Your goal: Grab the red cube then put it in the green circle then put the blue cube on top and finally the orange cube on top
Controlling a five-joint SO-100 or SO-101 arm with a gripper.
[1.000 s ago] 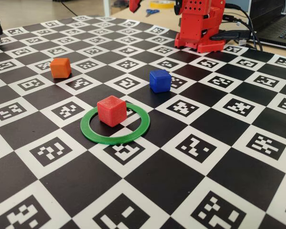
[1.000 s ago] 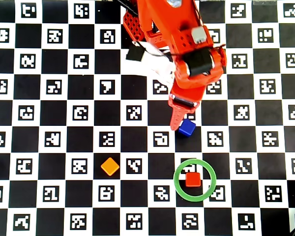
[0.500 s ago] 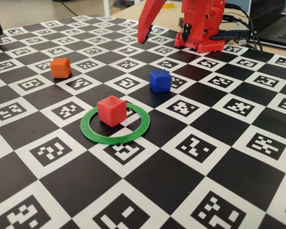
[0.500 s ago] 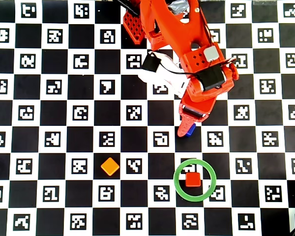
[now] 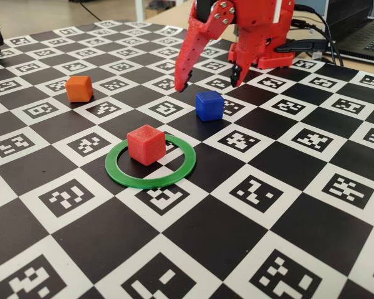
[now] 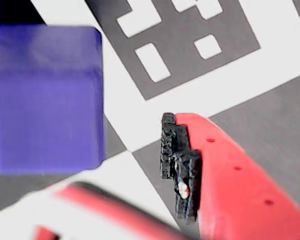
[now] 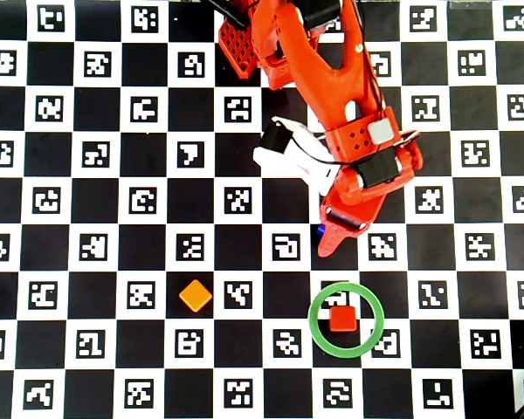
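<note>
Blue cube (image 5: pixel 209 105) sits on the table just behind the green ring (image 5: pixel 151 161), which already holds the red cube (image 5: pixel 146 144). My pincer (image 5: pixel 207 82) hangs spread wide above it, fingers either side, to straddle it for the pick. It is matte, deep blue, soft-edged; orange cube (image 5: pixel 79 88) waits well apart

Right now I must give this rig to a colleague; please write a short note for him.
Gripper: open, empty, jaws spread above and behind the blue cube, not touching it.
Red cube: standing inside the green circle, so step one is done.
Blue cube: on the board, beyond the circle in the fixed view.
Orange cube: alone, far left in the fixed view.
Left: stack blue on red, then orange on top.
</note>
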